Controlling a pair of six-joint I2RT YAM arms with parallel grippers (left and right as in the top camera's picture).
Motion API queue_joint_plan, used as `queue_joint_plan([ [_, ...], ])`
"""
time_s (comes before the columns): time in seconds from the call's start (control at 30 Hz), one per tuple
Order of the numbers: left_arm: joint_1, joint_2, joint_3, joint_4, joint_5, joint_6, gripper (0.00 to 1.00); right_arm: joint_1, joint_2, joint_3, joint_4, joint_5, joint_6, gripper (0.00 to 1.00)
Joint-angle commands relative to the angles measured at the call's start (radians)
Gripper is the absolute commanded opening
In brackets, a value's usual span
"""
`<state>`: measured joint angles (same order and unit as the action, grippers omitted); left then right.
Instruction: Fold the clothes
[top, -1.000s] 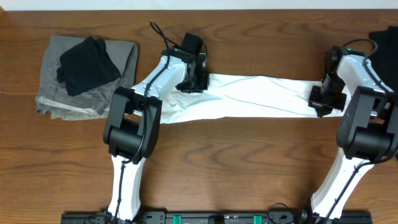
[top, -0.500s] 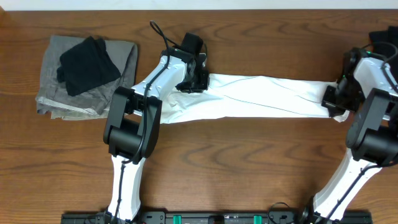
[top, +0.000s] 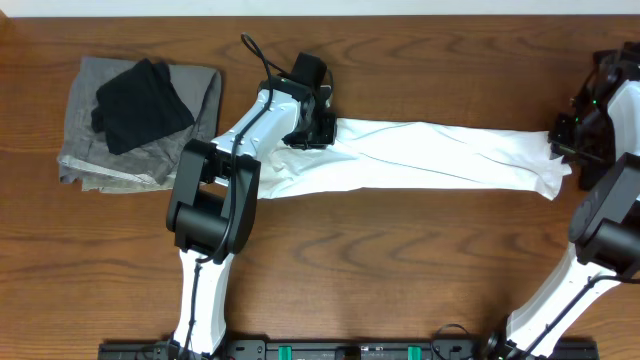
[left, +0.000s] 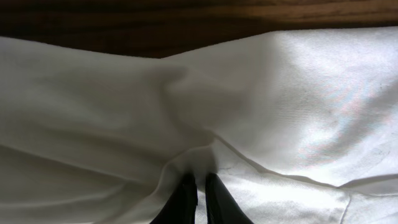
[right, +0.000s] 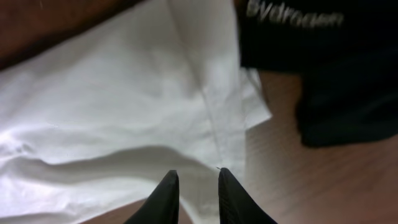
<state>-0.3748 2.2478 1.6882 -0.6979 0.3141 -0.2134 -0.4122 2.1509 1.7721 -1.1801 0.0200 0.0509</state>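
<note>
One grip remains, the left gripper's: right gripper (right: 194, 183), at the right edge of the tabletop (top: 400, 260), now cracks open, releasing the stretched T-shirt (top: 430, 155); left gripper (left: 198, 186) pinches it shut, so folding comes next.

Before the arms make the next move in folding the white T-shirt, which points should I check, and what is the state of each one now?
1. Left gripper grips the T-shirt: ok, closed on a bunched fold.
2. Right gripper is free of cloth: ok, jaws apart, nothing between them.
3. T-shirt lies flat: not ok, it is a long wrinkled band.
4. Its right end is clear of the black garment: cannot tell, they meet in the right wrist view.
5. Printed face is up: cannot tell, no print shows.
</note>
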Motion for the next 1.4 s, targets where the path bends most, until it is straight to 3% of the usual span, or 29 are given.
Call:
queue_joint_plan([
  [0.0, 0.004, 0.036, -0.002, 0.000, -0.042, -0.005, 0.10, -0.024, -0.021, 0.000, 0.031, -0.054, -0.060, 0.13],
  [0.03, 0.004, 0.036, -0.002, 0.000, -0.043, -0.006, 0.10, -0.033, -0.020, -0.001, 0.046, -0.074, -0.068, 0.03],
  [0.07, 0.004, 0.036, -0.002, 0.000, -0.043, -0.006, 0.10, -0.039, -0.019, -0.001, 0.054, -0.077, -0.067, 0.01],
  [0.7, 0.004, 0.036, -0.002, 0.001, -0.043, -0.005, 0.10, -0.137, 0.085, -0.087, 0.251, -0.136, -0.082, 0.01],
  [1.03, 0.004, 0.036, -0.002, -0.003, -0.043, -0.005, 0.10, -0.248, 0.149, -0.094, 0.285, -0.019, -0.082, 0.01],
  [1.27, 0.004, 0.036, -0.002, -0.003, -0.043, -0.005, 0.10, -0.342, 0.149, -0.078, 0.337, -0.107, -0.113, 0.02],
  [1.37, 0.004, 0.036, -0.002, -0.003, -0.043, -0.005, 0.10, -0.349, 0.148, -0.036, 0.313, -0.200, -0.174, 0.10],
])
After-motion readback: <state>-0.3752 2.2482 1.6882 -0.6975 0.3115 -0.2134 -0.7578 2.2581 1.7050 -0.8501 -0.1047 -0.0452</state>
